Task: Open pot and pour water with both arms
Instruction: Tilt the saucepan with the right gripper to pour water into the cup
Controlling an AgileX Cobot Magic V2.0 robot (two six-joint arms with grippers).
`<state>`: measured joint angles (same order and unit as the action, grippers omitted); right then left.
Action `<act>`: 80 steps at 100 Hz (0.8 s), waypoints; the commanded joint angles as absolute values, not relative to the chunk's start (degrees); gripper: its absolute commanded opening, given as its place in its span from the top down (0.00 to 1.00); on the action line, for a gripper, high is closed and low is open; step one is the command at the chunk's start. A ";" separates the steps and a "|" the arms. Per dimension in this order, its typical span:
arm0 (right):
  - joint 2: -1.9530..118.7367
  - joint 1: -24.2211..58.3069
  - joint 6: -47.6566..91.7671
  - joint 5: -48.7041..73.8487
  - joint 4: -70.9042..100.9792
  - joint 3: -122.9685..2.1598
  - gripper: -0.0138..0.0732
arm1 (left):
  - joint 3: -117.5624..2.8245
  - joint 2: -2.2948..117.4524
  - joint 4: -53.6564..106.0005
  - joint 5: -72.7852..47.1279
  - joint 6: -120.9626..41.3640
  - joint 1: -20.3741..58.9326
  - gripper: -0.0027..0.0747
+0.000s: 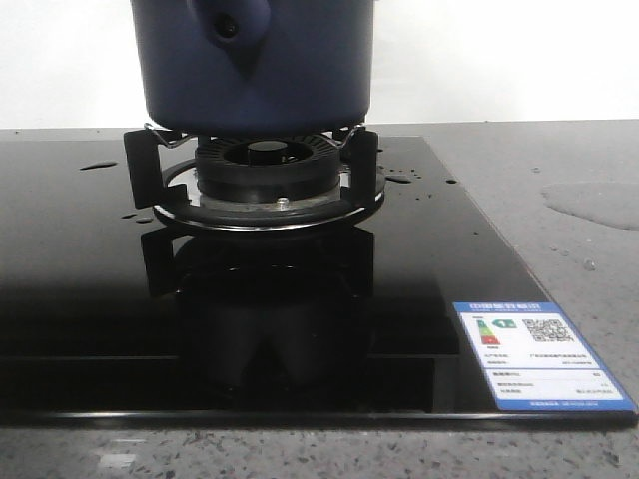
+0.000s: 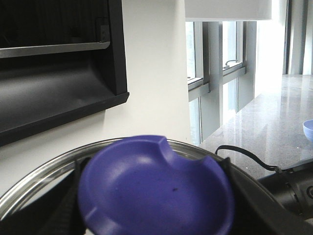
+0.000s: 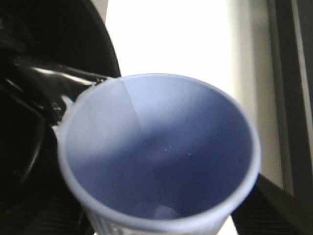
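Observation:
The dark navy pot (image 1: 255, 65) stands on the gas burner's pan support (image 1: 265, 165), its handle socket (image 1: 230, 25) facing me; its top is out of the front view. Neither gripper shows in the front view. My left gripper (image 2: 156, 196) is shut on the blue knob (image 2: 154, 188) of a glass lid with a steel rim (image 2: 44, 171), held up in the air in front of the wall. My right gripper (image 3: 156, 215) is shut on a pale blue cup (image 3: 161, 156); a few tiny drops cling inside it. Water shows as drops (image 1: 399, 178) on the cooktop and a wet patch (image 1: 591, 205).
The black glass cooktop (image 1: 90, 299) carries an energy label (image 1: 534, 354) at its front right. Grey stone counter (image 1: 559, 160) lies to the right. In the left wrist view a black range hood (image 2: 54, 83), windows (image 2: 215, 54), a black arm (image 2: 293, 188) and a pale blue rim (image 2: 308, 129) show.

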<state>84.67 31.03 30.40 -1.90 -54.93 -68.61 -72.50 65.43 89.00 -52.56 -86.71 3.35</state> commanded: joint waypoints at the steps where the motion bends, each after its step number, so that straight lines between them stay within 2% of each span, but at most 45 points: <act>1: 82.43 30.92 30.58 -3.60 -54.63 -70.68 0.50 | -74.87 63.97 94.41 -52.07 -86.14 3.16 0.56; 41: 82.46 30.92 30.58 -3.99 -87.84 -70.68 0.50 | -74.87 63.97 94.41 -52.07 -86.14 3.16 0.56; 80: 82.46 30.92 30.58 2.16 -102.76 -71.16 0.50 | -74.87 63.97 94.41 -52.07 -86.14 3.16 0.56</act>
